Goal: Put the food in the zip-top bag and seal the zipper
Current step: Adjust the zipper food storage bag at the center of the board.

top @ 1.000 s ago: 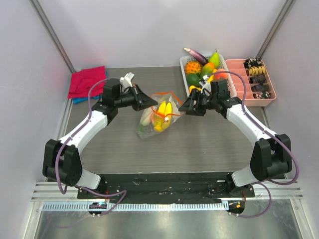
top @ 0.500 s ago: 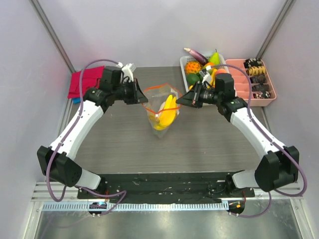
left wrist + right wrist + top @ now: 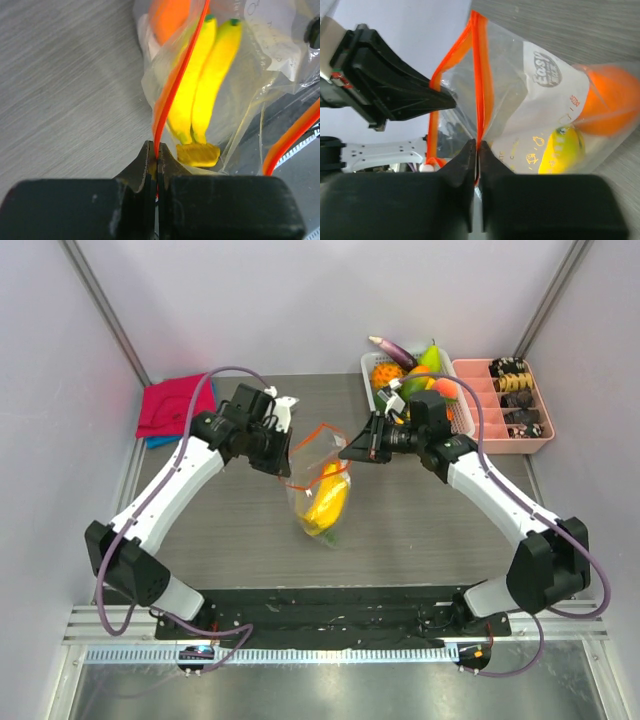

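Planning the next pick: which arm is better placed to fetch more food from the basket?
Right, likely: right tool sits beside the basket; left tool pinches the zipper farther away.

Bright even light, blurred close-ups

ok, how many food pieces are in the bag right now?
2 that I can see: a yellow banana bunch lying along the middle of the bag, and an orange beside the banana tips, low in the bag. The crinkled plastic may hide more.
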Tool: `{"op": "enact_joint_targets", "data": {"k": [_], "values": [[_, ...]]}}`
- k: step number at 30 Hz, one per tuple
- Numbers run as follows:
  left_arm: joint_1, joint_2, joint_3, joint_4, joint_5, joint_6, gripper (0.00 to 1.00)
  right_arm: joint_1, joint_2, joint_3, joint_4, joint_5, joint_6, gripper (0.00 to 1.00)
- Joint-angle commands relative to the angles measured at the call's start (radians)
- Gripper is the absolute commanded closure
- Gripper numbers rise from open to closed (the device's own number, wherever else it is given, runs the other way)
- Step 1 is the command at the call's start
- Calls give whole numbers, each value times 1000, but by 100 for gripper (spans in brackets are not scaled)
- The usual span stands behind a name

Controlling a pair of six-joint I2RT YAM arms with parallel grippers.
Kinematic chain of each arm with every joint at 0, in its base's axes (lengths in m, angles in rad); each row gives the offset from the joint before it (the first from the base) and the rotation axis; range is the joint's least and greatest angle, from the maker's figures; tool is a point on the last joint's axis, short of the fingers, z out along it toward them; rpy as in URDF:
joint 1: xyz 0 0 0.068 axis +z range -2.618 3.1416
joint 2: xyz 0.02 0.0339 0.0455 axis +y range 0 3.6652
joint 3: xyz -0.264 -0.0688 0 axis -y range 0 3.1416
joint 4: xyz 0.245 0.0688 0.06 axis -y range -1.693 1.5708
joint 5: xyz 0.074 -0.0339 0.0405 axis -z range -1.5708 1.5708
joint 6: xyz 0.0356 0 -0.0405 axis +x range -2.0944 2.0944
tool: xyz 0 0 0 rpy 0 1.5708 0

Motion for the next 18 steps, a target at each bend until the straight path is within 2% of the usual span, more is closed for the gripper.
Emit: {"op": "enact_joint_targets", "data": {"k": [1, 2, 3, 4, 6, 9, 11, 14, 18], "values": [[14, 65, 50, -26, 49, -27, 100, -14, 34, 95, -64, 31, -140, 72], [20, 71, 54, -25, 54, -28, 100, -28, 41, 110, -74, 24, -154, 63], [25, 73, 59, -23, 57, -34, 100, -45, 40, 130, -74, 17, -159, 40], [30, 74, 59, -16, 64, -44, 100, -63, 40, 139, -74, 8, -167, 30], [36, 73, 64, -11, 69, -50, 100, -149, 50, 174, -65, -12, -177, 16], [36, 70, 71, 3, 90, -53, 100, -267, 109, 260, -73, -16, -278, 15], [36, 73, 77, 10, 98, -56, 100, -309, 150, 326, -91, 73, -400, 15], [36, 85, 94, 7, 106, -53, 100, -316, 254, 421, -113, 202, -574, 14], [36, 88, 97, 18, 110, -56, 100, -315, 425, 555, -105, 273, -674, 14]]}}
